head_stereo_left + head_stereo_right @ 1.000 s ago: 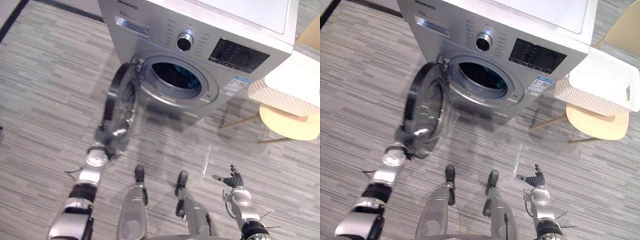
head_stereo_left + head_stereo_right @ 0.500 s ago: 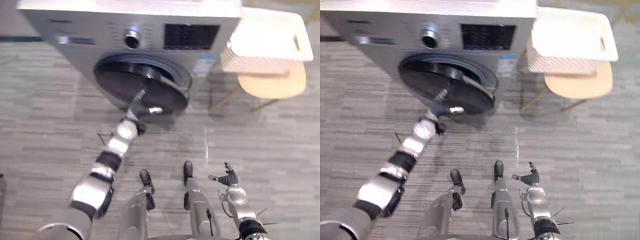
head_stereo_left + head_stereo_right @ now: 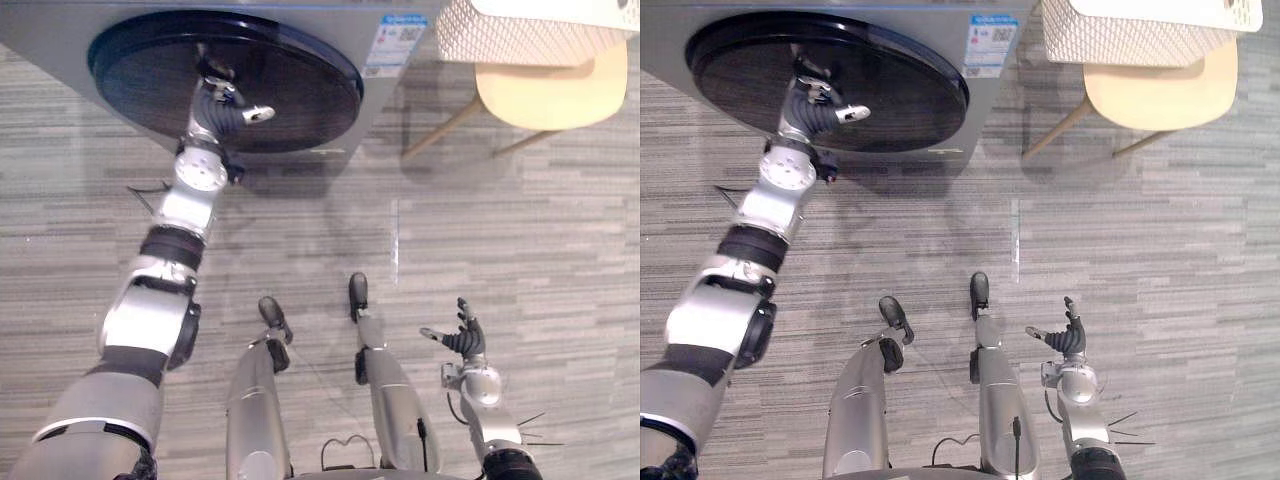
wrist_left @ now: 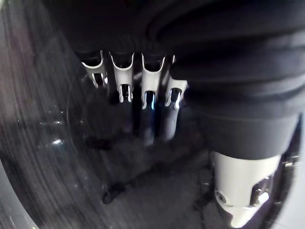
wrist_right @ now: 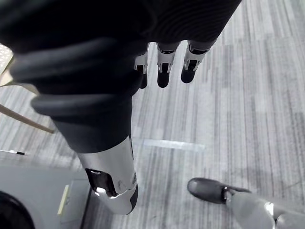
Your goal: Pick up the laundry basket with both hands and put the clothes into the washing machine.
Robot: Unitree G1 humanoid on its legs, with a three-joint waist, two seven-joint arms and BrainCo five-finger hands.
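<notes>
The washing machine's round dark door lies shut against the silver front. My left hand rests on the door glass. In the left wrist view its fingers reach straight onto the dark glass, with the thumb apart from them. The white perforated laundry basket sits on a pale wooden chair to the right of the machine. No clothes are visible in it. My right hand hangs low at the right over the floor, open and holding nothing, its fingers relaxed.
Grey striped floor stretches between me and the machine. The chair's thin legs splay out beside the machine's right corner. A pale strip is on the floor ahead.
My left hand has swung the door from wide open to shut against the machine. The camera has tipped downward. The right hand has moved a short way.
</notes>
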